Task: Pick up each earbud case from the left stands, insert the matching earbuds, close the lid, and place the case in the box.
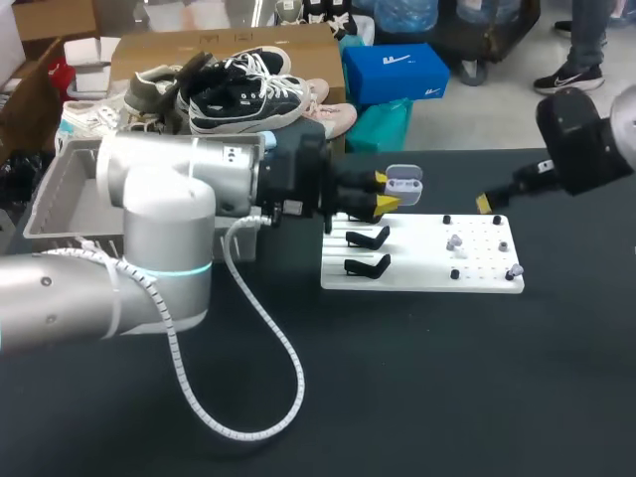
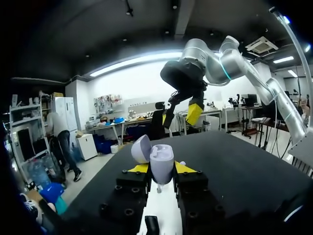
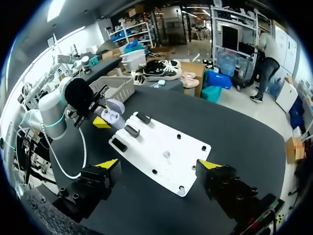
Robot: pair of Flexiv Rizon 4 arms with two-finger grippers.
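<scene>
While our left fingers (image 2: 139, 168) clamp the open earbud case (image 2: 161, 159) and our right fingers (image 3: 108, 164) hang spread apart, any push into it could twist it loose between them!

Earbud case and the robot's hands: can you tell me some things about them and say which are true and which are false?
1. The left gripper grips the earbud case between its fingers. True.
2. The case's lid is shut. False: it stands open.
3. The right gripper holds an earbud. False: its fingers are wide apart with nothing between them.
4. Small earbuds sit on the white board. True.
5. The case lies in the box. False: it is in the left gripper, over by the white board.
</scene>
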